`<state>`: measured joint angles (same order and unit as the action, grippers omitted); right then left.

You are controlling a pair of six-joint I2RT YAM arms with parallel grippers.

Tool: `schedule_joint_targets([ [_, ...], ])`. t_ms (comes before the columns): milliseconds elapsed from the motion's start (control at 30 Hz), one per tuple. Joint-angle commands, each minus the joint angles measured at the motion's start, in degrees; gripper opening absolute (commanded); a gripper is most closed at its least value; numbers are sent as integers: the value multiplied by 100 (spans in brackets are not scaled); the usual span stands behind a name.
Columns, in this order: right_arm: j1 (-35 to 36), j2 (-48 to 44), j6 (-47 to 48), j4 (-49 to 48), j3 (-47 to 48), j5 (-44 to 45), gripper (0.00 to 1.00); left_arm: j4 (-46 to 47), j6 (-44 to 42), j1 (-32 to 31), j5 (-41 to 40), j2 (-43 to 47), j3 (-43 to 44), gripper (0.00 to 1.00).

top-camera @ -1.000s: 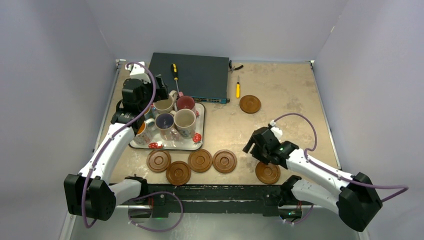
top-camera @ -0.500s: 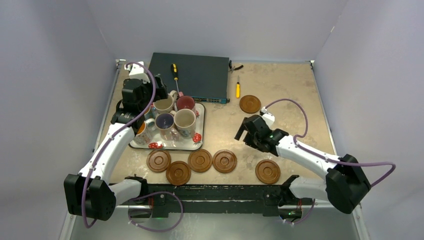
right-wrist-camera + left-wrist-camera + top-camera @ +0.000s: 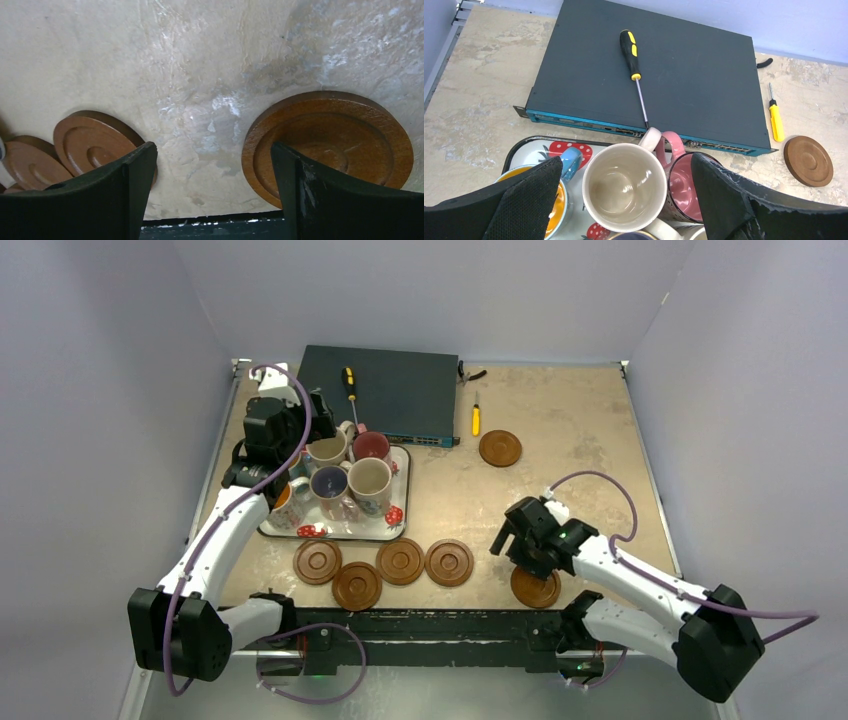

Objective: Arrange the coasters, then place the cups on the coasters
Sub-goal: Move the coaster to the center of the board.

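Six coasters (image 3: 400, 561) lie flat on the table (image 3: 590, 460), and none carries a cup. Four sit in a loose row near the front edge, just in front of the tray (image 3: 396, 531), with neighbours touching or nearly so. The fifth coaster (image 3: 537, 590) lies apart to the right of that row, close to the front edge, with the right claw (image 3: 212, 152) hanging low over its far-left edge. That claw is spread wide and holds nothing. In its wrist view bare table shows between the fingers, and the fifth coaster sits mostly behind the right-hand finger (image 3: 320, 200) (not centred in the gap). The sixth coaster (image 3: 500, 448) lies well away toward the far side, near a small yellow screwdriver (image 3: 476, 420) and a dark flat box (image 3: 380, 390), on which a black-and-yellow screwdriver (image 3: 349, 385) rests.

The cups (image 3: 369, 480) stand upright and crowded together on the white strawberry-print tray at the left. The left claw (image 3: 626, 162) hovers over the tray's far end, also spread wide and empty, with its fingers well above a cream cup (image 3: 623, 186). They do not touch it. Just beside that cup stand a pink-lined cup (image 3: 684, 187) and an orange-lined cup (image 3: 572, 159) with a blue handle.
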<state>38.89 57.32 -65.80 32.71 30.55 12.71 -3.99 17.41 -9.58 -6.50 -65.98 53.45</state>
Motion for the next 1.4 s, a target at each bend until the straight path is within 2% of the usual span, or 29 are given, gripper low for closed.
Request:
schedule_joint_targets([
  [0,4,37,-277,302,-54,-82,86,206,53,-35,73,74,16,94],
  [300,4,475,-346,41,-12,109,81,197,54,-35,72,77,13,94],
  [567,4,681,-309,-792,-181,188,68,197,65,-37,51,51,14,94],
  [833,4,1384,-35,-1985,-167,314,69,179,28,-38,-19,36,16,94],
  [1100,-4,2556,320,-2238,661,1054,70,166,9,-36,-69,34,18,94],
  [1367,-40,3432,639,-2214,1598,1279,70,146,-53,-35,-158,58,33,95],
])
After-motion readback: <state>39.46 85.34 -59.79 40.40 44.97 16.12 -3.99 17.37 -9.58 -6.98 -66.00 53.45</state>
